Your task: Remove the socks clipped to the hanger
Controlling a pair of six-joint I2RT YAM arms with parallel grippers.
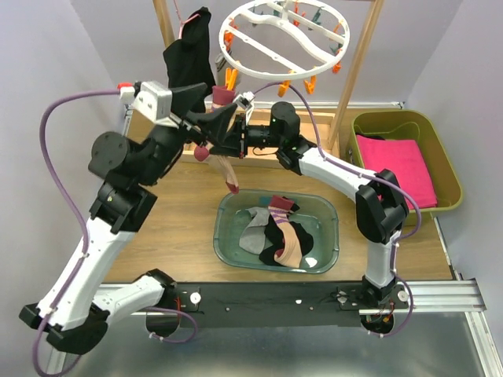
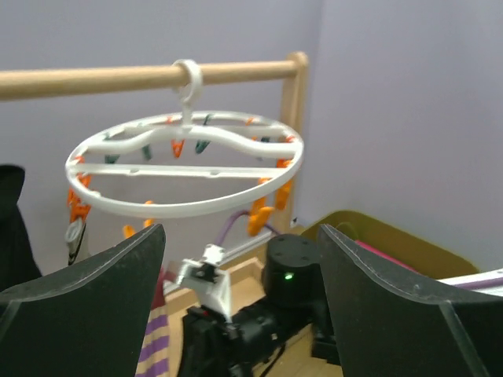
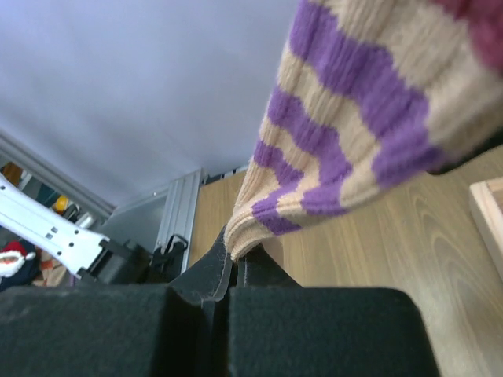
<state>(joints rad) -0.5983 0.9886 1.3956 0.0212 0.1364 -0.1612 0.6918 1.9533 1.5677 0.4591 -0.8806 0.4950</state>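
The right gripper (image 3: 224,276) is clamped on the lower edge of a striped sock (image 3: 346,141), its two black fingers pressed together; the sock, banded tan and purple, hangs over the wooden table (image 1: 173,212) below the near-left rim of the hanger (image 2: 181,210); its maroon cuff sits just under an orange peg (image 1: 230,78), though whether the peg holds it cannot be told. The left gripper (image 2: 240,236) is spread wide and holds nothing, raised beside the sock's upper part and facing the white ring, which hangs by its hook from a wooden rail (image 2: 94,78). Other socks (image 1: 275,236), grey, black, tan and maroon-striped, lie heaped in a clear green tub (image 1: 335,228) near the arms' bases.
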